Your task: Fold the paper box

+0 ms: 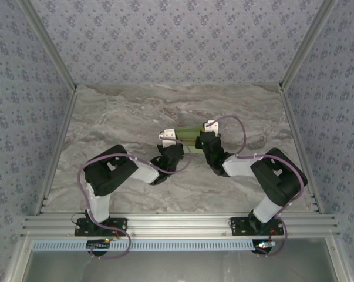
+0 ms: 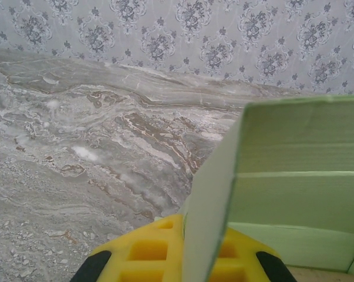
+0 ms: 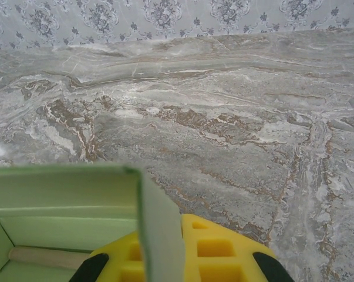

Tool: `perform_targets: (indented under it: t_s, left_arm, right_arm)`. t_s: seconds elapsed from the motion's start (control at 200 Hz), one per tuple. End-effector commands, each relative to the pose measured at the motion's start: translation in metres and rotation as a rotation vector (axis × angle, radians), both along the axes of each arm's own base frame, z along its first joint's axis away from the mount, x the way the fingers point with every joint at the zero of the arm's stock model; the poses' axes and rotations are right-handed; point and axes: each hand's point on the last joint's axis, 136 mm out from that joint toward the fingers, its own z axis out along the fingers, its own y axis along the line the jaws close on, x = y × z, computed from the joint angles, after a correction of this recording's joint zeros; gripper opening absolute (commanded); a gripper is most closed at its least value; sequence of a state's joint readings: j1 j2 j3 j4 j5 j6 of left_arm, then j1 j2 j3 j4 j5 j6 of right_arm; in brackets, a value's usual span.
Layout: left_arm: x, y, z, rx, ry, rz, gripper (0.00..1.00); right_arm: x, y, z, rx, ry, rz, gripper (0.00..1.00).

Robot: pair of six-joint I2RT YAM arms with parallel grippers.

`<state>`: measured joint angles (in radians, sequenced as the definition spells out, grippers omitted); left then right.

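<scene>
Left claw (image 1: 175, 140) and right claw (image 1: 205, 136) pinch opposite paper box (image 1: 190, 134) walls.

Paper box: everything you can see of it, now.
The pale green thin-card box is mid-table over the grey marbled tabletop; whether it rests or is lifted is unclear. It is a partly folded, open-topped rectangular tray of matte card, with creases along its long wall and its short end walls upright. The left gripper and right gripper each seem to pinch one end wall in their jaws. A thin tan wooden stick lies inside.
</scene>
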<state>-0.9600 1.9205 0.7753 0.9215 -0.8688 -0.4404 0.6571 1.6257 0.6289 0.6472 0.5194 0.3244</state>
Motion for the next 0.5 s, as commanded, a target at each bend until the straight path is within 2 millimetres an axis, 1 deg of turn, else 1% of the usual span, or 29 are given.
perform_targets:
  t_s: [0.0,0.235,0.495]
  left_arm:
    - [-0.012,0.016,-0.026,0.113,0.059,0.019,0.01]
    - [-0.017,0.018,-0.024,0.115,0.050,0.018,0.00]
    - [-0.024,0.023,-0.018,0.117,0.035,0.019,0.02]
  right_arm:
    - [-0.015,-0.018,-0.020,-0.070,0.073,-0.051,0.07]
    - [-0.020,-0.015,-0.026,-0.078,0.077,-0.056,0.07]
    - [-0.022,-0.012,-0.021,-0.102,0.041,-0.037,0.07]
